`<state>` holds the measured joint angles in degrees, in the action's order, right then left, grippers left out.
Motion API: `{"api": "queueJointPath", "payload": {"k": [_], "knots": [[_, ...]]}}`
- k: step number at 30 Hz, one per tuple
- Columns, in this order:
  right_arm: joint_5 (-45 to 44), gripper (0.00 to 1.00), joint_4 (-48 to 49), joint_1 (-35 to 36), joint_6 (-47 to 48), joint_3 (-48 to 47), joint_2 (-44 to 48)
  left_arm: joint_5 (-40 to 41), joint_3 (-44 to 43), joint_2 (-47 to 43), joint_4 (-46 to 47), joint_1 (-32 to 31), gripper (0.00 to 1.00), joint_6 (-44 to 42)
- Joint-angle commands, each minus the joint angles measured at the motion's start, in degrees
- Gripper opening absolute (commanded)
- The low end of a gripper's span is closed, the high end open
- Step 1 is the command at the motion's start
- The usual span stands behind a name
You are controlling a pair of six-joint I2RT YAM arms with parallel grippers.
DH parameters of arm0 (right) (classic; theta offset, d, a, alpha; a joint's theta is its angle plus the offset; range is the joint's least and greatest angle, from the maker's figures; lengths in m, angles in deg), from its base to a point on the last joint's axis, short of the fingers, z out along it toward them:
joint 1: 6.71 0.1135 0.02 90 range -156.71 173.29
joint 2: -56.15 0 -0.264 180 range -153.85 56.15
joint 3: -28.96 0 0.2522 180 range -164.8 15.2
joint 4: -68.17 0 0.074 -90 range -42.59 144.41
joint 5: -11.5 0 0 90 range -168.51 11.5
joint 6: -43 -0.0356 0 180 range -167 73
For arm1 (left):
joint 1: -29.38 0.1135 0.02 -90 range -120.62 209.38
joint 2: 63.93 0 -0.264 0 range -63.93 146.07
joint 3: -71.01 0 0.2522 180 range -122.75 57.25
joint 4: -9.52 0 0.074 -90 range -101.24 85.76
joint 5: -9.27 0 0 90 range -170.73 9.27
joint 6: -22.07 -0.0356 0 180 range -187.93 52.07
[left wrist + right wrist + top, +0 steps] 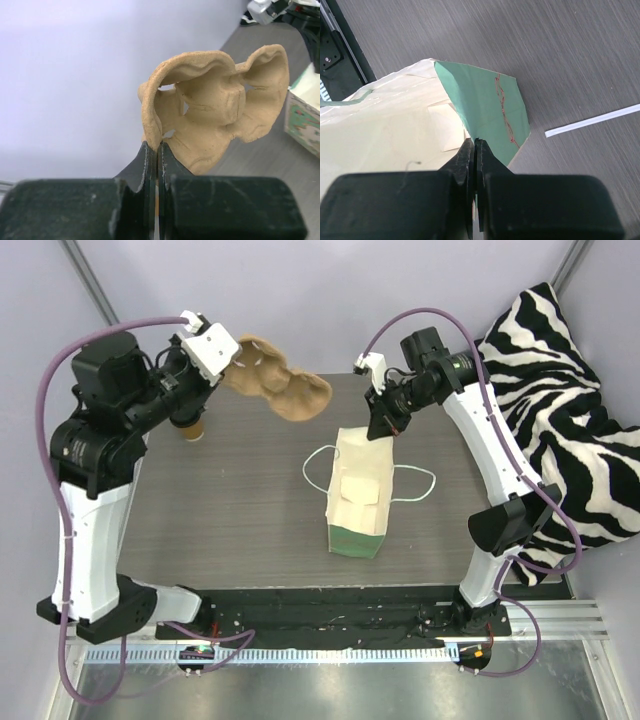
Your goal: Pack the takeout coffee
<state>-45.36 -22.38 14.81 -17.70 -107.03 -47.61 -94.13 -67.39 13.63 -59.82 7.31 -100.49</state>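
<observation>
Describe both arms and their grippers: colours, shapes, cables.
Both the left arm and right arm have white shell links, black joints and a looping purple cable. The left gripper and right gripper have flat black fingers on blocky black bases.

- the top view looks down from high above the near edge onto the whole tabletop (220, 520).
- the left wrist view sits close behind the left claw (158, 146), facing the carrier (215, 110) and a wall (60, 75).
- the right wrist view looks down past the right claw (474, 141) into the bag (485, 110).
- all three share the bag.
</observation>
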Motion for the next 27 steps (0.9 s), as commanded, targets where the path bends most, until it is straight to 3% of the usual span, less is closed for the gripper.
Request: {"api": "queueJointPath", "payload": {"k": [1, 6, 7, 11, 20, 27], "knots": [[0.4, 0.01, 2.3, 0.0, -1.7, 1.0, 2.3, 5.6, -3.9, 1.5, 0.1, -5.1, 0.00, -6.6], [0.2, 0.01, 2.8, -0.1, -2.2, 0.9, 1.4, 13.2, -7.6, 5.5, -3.0, -19.0, 0.00, -15.9], [0.2, 0.01, 2.8, 0.0, -2.4, 0.6, 1.2, 19.1, -7.1, 5.8, -2.7, -21.8, 0.00, -17.4], [-0.5, 0.01, 2.7, 0.1, -2.7, -1.6, 0.1, 28.2, -1.8, 5.2, 3.6, -34.5, 0.00, -25.0], [-0.6, 0.01, 2.4, 0.1, -2.6, -2.1, 0.3, 35.6, 1.0, 6.1, 6.2, -46.0, 0.00, -36.5], [-0.3, 0.01, 2.8, 0.6, -2.9, -2.6, 0.1, 36.5, -0.3, 7.8, 7.7, -48.1, 0.00, -38.8]]}}
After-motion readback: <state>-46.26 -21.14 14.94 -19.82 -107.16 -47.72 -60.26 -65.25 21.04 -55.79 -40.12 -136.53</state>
